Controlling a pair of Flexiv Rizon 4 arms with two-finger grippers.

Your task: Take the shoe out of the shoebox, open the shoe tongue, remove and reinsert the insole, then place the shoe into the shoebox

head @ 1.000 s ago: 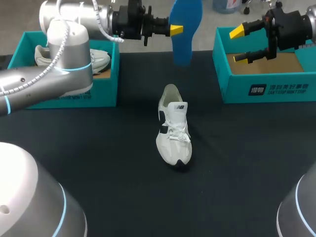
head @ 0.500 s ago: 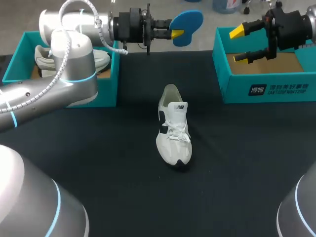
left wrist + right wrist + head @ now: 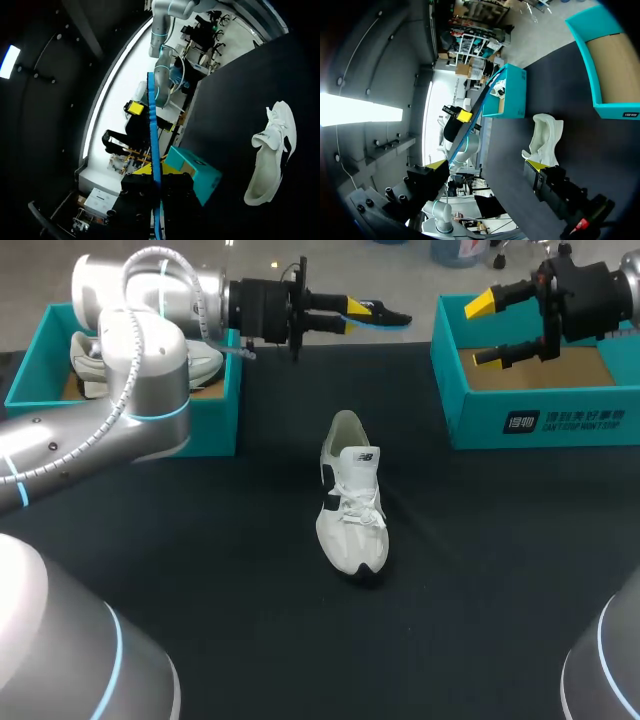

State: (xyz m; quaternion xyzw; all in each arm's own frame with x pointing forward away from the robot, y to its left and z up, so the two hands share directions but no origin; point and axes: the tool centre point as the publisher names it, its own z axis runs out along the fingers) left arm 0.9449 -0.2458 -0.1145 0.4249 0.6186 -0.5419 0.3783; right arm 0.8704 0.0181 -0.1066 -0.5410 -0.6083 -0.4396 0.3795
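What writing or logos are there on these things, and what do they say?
Right box: white print on front wall, too blurred to read.
Left box: front print partly hidden, unreadable.
Shoe: small mark on tongue, too small to read.
Insole in left tool: small white logo shows, too small to read.

We count two teal cardboard shoeboxes (image 3: pixel 120 435) (image 3: pixel 540 422), two white lace-up trainers (image 3: pixel 352 505) (image 3: pixel 82 352), one thin blue insole (image 3: pixel 390 316) between the fingers of our left gripper (image 3: pixel 356 310)
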